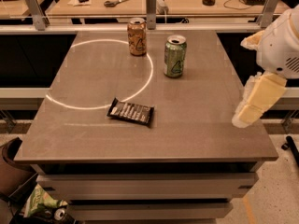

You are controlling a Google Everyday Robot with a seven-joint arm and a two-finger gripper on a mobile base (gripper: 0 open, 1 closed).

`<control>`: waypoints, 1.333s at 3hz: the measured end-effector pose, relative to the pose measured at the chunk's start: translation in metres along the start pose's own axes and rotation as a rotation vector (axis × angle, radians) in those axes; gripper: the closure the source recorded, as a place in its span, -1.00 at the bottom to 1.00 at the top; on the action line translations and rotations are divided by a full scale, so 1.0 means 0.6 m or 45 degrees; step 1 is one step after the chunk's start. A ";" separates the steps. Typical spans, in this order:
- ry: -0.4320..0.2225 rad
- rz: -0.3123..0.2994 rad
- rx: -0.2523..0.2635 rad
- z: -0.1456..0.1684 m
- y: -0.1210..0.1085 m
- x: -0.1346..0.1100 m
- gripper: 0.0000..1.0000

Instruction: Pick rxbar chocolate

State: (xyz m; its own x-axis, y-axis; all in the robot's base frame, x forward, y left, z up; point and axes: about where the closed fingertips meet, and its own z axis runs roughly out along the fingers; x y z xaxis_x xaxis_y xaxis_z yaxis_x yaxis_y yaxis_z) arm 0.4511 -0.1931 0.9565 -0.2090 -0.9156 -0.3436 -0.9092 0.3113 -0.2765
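Hovering right of rxbar chocolate [131, 112], off table [210, 139]: pincer [246, 112]

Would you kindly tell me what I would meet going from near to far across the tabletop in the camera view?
rxbar chocolate → green can → orange-brown can. The gripper hangs off to the right, by the right edge of the table.

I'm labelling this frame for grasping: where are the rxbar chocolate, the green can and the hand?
rxbar chocolate [131, 112]: camera view, middle of the black wrapper.
green can [175, 57]: camera view, middle of its side.
hand [244, 116]: camera view, its lower tip, at the right edge of the table [201, 129].
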 end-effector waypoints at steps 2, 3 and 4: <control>-0.427 0.133 0.005 0.094 -0.003 -0.040 -1.00; -0.588 0.177 -0.047 0.152 -0.007 -0.074 -1.00; -0.703 0.200 -0.123 0.212 -0.002 -0.103 -1.00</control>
State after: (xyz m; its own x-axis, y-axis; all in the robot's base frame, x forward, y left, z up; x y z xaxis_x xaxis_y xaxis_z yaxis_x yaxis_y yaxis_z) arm 0.5107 -0.1043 0.8641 -0.1489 -0.5836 -0.7983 -0.9166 0.3843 -0.1099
